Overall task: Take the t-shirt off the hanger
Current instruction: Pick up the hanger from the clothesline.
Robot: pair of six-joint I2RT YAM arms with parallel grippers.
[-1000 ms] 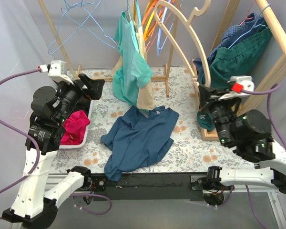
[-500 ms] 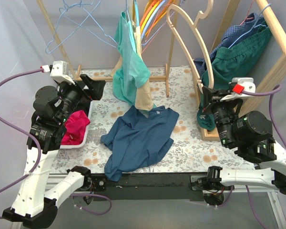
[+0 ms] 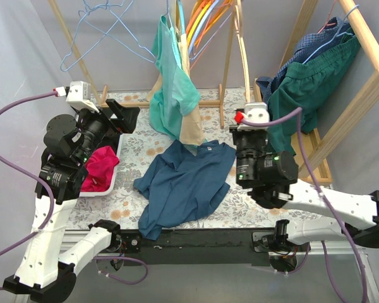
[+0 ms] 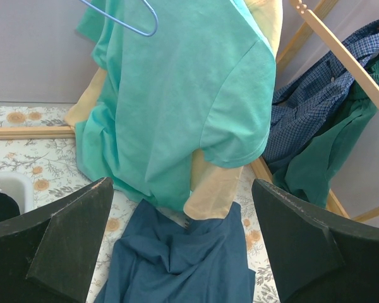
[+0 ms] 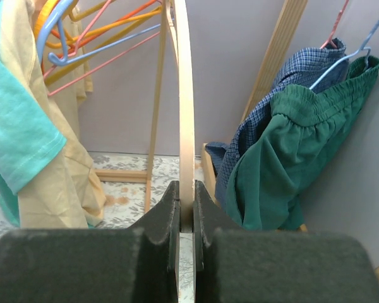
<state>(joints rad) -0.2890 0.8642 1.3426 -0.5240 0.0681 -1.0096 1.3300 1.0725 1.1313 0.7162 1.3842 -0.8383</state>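
Already loose: dark blue t-shirt (image 3: 183, 183) (rumpled, collar far side) on floral table (image 3: 134, 149)

Pretty sure this is a robotics lab dressed up as a laundry corner, not anybody's home. Two arms are bolted to a black rail (image 3: 202, 238) at the near edge of the surface (image 3: 117, 203), with purple cables (image 3: 31, 96) looping off them. Past the left end effector (image 4: 182, 189) and the right end effector (image 5: 186, 189) there's hanging laundry in front of a plain grey backdrop (image 3: 132, 69). The other homey stuff is a floral cloth over the surface, a wooden rack (image 3: 369, 41) off to the right of the right end effector, a bunch of coloured hangers (image 3: 202, 19) up and to its left, and a white bin (image 3: 101, 191) right by the left end effector.
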